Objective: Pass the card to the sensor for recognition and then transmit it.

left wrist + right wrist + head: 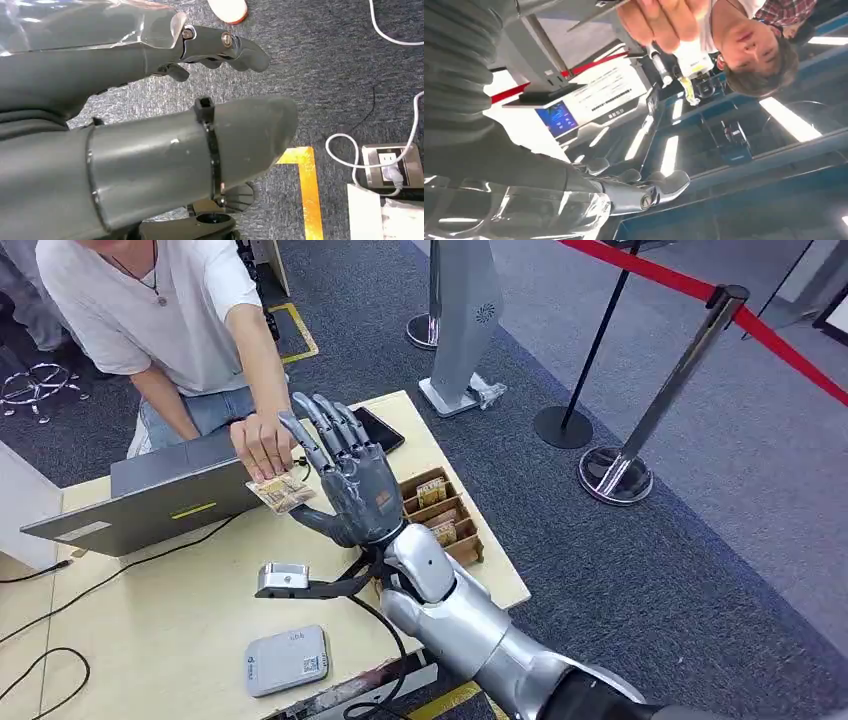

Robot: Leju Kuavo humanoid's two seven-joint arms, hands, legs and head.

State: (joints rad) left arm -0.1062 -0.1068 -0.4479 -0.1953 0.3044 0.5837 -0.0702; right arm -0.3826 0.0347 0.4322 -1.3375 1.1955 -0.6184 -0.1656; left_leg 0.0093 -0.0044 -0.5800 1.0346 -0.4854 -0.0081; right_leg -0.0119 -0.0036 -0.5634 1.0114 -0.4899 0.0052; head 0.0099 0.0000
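Now the right hand (352, 475) stands raised with fingers spread, holding nothing; the card (280, 491) sits just beside its fingers, gripped by a person's hand (262, 445) above the table (150, 620). Left hand (150, 150): fingers slightly curled, empty.

right hand (355, 475): matt dark grey plastic-looking fingers, small metal screws at the joints; clear glossy film over the back in the right wrist view.
right arm (470, 625): smooth silver metal, glossy highlights.
left hand (150, 145): thick thumb in matt grey rubbery plastic, black band around it.
card (280, 492): glossy, printed face, laminated look.
table (150, 620): pale wood-look top, smooth, low sheen.
laptop (150, 502): matt grey lid.
sensor (287, 660): smooth light-grey plastic.
tray (470, 540), at 3 o'clock from the hand: brown cardboard-like dividers.
floor (640, 570): rough dark-grey carpet.
stanchions (665, 400): polished chrome; red fabric belt.
person's shirt (170, 310): soft white cloth.
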